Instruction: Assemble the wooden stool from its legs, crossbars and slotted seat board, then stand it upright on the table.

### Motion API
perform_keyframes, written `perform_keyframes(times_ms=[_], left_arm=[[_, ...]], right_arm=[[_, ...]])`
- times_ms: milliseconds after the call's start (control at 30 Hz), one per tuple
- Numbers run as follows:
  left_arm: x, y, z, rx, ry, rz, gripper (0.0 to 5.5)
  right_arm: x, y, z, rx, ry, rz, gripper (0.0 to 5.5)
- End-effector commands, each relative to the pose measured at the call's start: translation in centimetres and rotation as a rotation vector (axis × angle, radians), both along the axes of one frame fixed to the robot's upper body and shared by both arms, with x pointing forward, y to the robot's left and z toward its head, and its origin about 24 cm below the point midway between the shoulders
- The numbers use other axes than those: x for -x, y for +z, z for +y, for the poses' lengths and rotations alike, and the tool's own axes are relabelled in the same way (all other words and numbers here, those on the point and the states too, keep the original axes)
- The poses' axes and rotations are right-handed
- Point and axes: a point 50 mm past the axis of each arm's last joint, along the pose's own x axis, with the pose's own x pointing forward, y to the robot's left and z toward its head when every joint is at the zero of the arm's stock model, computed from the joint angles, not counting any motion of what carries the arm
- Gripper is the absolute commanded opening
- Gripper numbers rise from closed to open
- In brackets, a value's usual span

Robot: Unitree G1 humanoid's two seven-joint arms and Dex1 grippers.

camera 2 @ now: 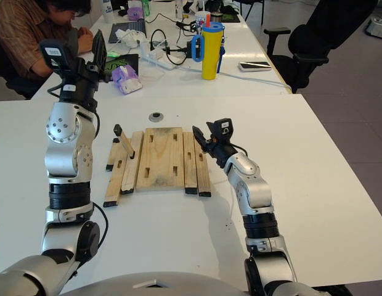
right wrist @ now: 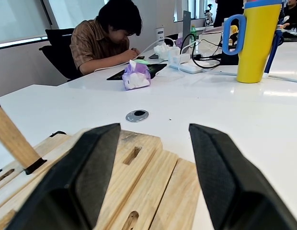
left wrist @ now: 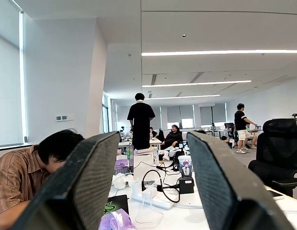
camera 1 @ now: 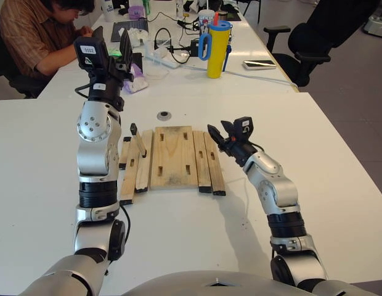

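We are holding left gripper (camera 1: pixel 111 42) upper left, right gripper (camera 1: pixel 219 131) mid-frame above the legs (camera 1: pixel 209 163), both part open, empty.

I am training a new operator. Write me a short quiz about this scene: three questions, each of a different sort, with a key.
1. True or false: the slotted seat board lies flat on the table.
2. Multiple choice: the left gripper is A) shut on a leg, B) open and raised above the table, C) resting on the board.
3. Fill in: the right gripper is open, near the wooden bars on the board's ____ side.
Key: 1 true; 2 B; 3 right.
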Motion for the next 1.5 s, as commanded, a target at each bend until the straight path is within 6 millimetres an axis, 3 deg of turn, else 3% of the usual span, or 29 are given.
perform_keyframes(times_ms=[33, 133, 200, 233, 300, 367, 400, 467, 500, 667, 833, 967, 1167, 1233, 1400, 1500], left_arm=[[-0.3, 0.6, 0.4, 0.007, 0.007, -0.016, 2.59], [-0.5, 1.4, 0.3, 0.015, 0.001, -0.039, 2.59], [-0.9, 0.7, 0.2, 0.024, -0.015, -0.007, 2.59], [-1.7, -1.0, 0.2, 0.033, -0.020, 0.096, 2.59], [-2.7, -7.3, 0.3, 0.107, -0.009, 0.411, 2.59], [-1.6, -14.1, 0.7, 0.167, 0.028, 0.701, 2.59], [-0.6, -16.3, 0.8, 0.173, 0.044, 0.792, 2.59], [0.6, -18.3, 1.0, 0.199, 0.065, 0.863, 2.59], [0.6, -18.2, 0.7, 0.182, 0.057, 0.853, 2.59], [-1.3, -13.5, -0.6, 0.108, 0.005, 0.655, 2.59], [-1.8, -10.8, -0.4, 0.080, 0.034, 0.536, 2.59], [-0.8, -7.9, 0.2, 0.078, 0.069, 0.423, 2.59], [1.6, -4.1, -1.4, 0.067, 0.039, 0.307, 2.59], [2.5, -4.6, -1.4, 0.072, 0.051, 0.332, 2.59], [4.1, -9.3, -0.8, 0.132, 0.073, 0.481, 2.59], [4.6, -10.8, -1.0, 0.129, 0.075, 0.520, 2.59]], right_arm=[[-0.3, 0.4, 0.3, 0.009, 0.014, -0.017, 2.65], [-0.3, 0.4, 0.3, 0.010, 0.014, -0.016, 2.65], [-0.3, 0.3, 0.3, 0.011, 0.015, -0.016, 2.65], [-0.2, 0.3, 0.3, 0.011, 0.015, -0.015, 2.65], [-0.2, 0.3, 0.4, 0.010, 0.018, -0.015, 2.65], [-0.3, 0.4, 0.7, 0.008, 0.029, -0.017, 2.65], [-0.3, 0.4, 0.7, 0.007, 0.033, -0.017, 2.65], [-0.4, 0.5, 0.7, 0.006, 0.039, -0.018, 2.65], [-0.4, 0.5, 0.7, 0.007, 0.038, -0.019, 2.65], [-0.4, 0.5, 0.7, 0.006, 0.037, -0.021, 2.65], [-0.3, 0.3, 1.0, 0.002, 0.044, -0.015, 2.65], [-0.2, 0.1, 0.9, 0.000, 0.042, -0.008, 2.65], [0.1, -0.1, 0.8, -0.016, 0.035, 0.008, 2.65], [0.3, -0.2, 0.9, -0.016, 0.038, 0.011, 2.65], [1.0, -0.7, 0.7, -0.026, 0.035, 0.042, 2.65], [1.1, -0.8, 0.6, -0.033, 0.040, 0.058, 2.65]])
